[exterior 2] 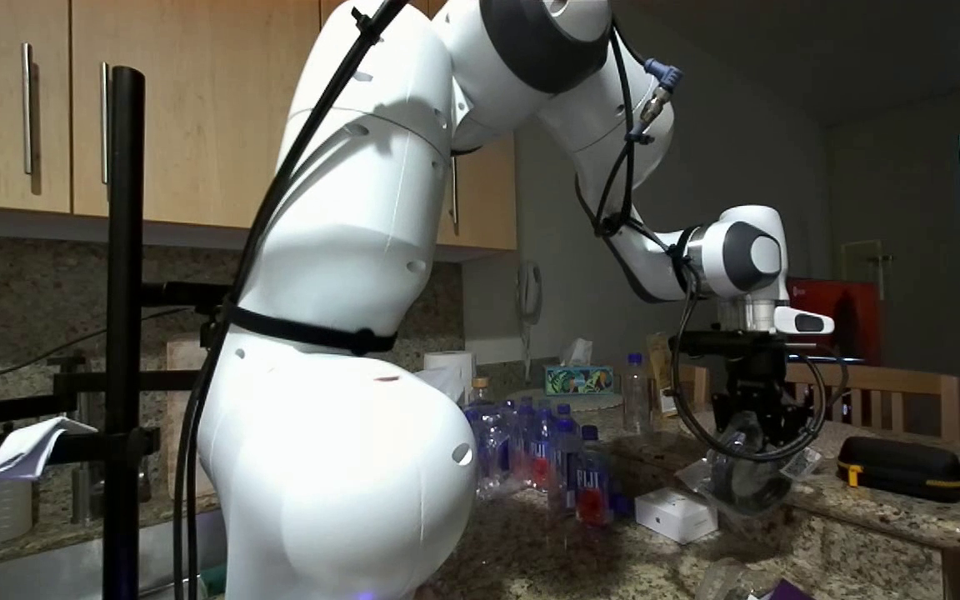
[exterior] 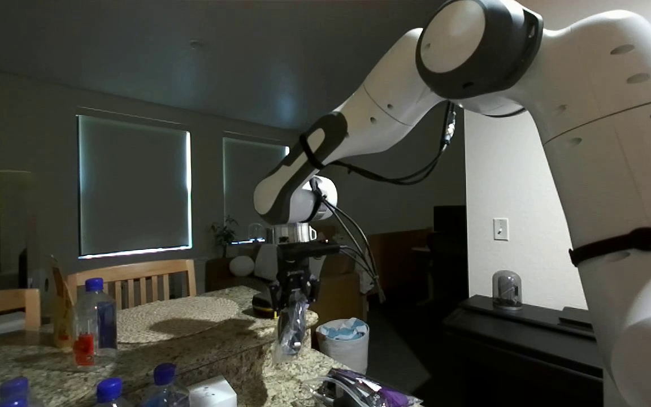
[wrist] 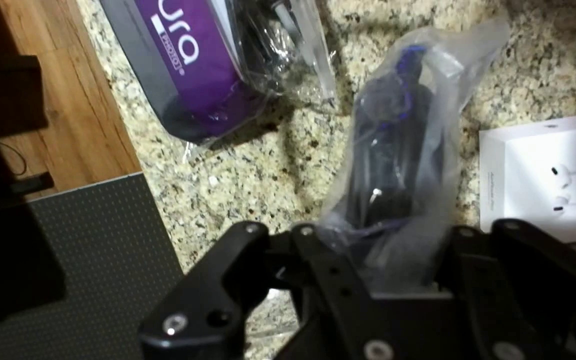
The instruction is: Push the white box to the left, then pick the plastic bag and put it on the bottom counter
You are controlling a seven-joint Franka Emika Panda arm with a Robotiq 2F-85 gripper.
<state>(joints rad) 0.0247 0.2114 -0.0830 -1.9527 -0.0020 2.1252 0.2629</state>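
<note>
**Lowering probably due**

The speckled beige-grey granite lower bench (wrist: 258, 185) is spread across the wrist frame's centre. Above it, right of centre, a wrinkled clear plastic bag (wrist: 400, 155) is suspended, presumably for setting down there. At the right edge, a white rectangular carton (wrist: 558, 185) is positioned, probably leaving landing space. The bag is gripped by black jointed fingers (wrist: 338, 285).

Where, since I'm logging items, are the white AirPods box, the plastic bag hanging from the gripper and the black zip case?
White AirPods box (wrist: 543, 177): wrist view, on the earbud-printed face.
Plastic bag (wrist: 399, 160): wrist view, mid-length on its translucent film.
Black zip case (exterior 2: 903, 468): in an exterior view, on its dark shell.
</note>
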